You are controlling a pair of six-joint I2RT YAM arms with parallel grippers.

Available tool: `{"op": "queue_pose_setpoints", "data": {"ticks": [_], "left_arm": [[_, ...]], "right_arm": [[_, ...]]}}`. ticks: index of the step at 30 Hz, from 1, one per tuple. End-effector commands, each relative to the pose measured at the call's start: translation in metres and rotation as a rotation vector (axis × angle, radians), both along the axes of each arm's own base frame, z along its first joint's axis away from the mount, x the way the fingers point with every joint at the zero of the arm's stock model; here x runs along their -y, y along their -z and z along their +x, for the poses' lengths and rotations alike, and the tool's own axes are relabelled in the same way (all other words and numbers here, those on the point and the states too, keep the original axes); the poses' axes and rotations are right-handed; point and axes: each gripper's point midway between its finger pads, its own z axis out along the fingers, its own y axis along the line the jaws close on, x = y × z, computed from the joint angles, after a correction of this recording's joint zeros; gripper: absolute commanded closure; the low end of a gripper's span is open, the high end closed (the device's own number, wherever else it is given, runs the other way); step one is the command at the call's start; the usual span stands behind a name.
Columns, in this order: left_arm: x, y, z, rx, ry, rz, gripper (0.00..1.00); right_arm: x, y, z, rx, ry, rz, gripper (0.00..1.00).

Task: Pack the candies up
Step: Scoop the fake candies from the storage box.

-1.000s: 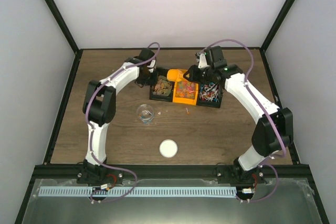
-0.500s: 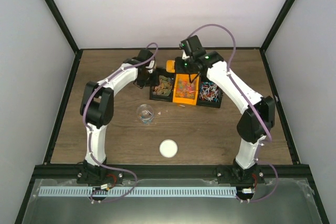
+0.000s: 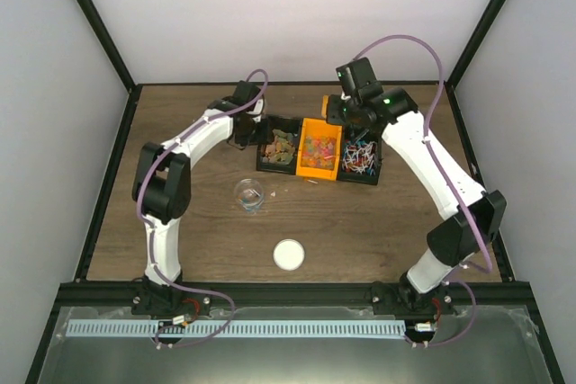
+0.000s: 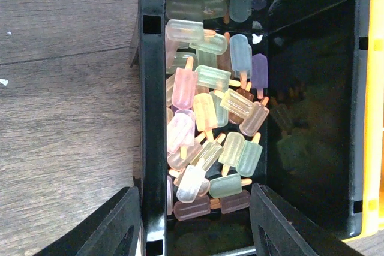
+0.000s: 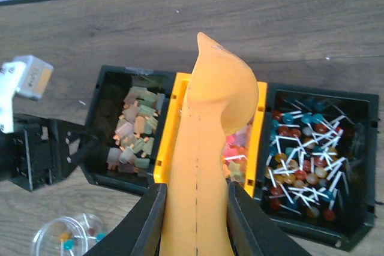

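Observation:
The candies lie in three joined bins. Pastel popsicle gummies (image 4: 207,130) fill the left black bin (image 3: 278,147). Mixed coloured gummies (image 5: 239,154) sit in the orange bin (image 3: 320,148), and lollipops (image 5: 306,157) in the right black bin (image 3: 361,158). My left gripper (image 4: 195,232) is open. One finger stands outside that bin's left wall (image 4: 153,118) and the other inside, and nothing is held. My right gripper (image 5: 195,220) is shut on the orange scoop (image 5: 207,142), held above the orange bin with its bowl pointing away.
A clear round tub (image 3: 249,194) with a few candies in it stands on the table in front of the bins and also shows as the tub (image 5: 63,241). A white round lid (image 3: 289,254) lies nearer the arm bases. Black frame posts and white walls enclose the table.
The right arm swung left over the bins with the scoop, then back to the right and rear. The left arm has barely shifted at the left bin.

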Motion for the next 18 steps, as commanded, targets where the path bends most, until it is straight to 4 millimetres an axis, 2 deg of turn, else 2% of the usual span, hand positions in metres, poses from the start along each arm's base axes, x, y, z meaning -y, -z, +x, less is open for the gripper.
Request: {"op": "queue_pose_setpoints", "data": {"ticks": [1,4,9,18], "left_arm": [[0.003,0.005,0.008,0.002,-0.003,-0.002,0.48],[0.003,0.005,0.008,0.001,-0.002,-0.004,0.49],[0.005,0.009,0.008,-0.003,0.003,-0.003,0.49],[0.007,0.012,0.009,-0.006,0.01,-0.018,0.49]], "right_arm": [[0.016,0.023,-0.014,-0.067,0.008,-0.12,0.99],[0.019,0.039,-0.017,-0.099,0.008,-0.169,0.99],[0.023,0.051,-0.014,-0.119,0.016,-0.255,0.99],[0.003,0.074,-0.001,-0.157,-0.024,-0.425,0.99]]}}
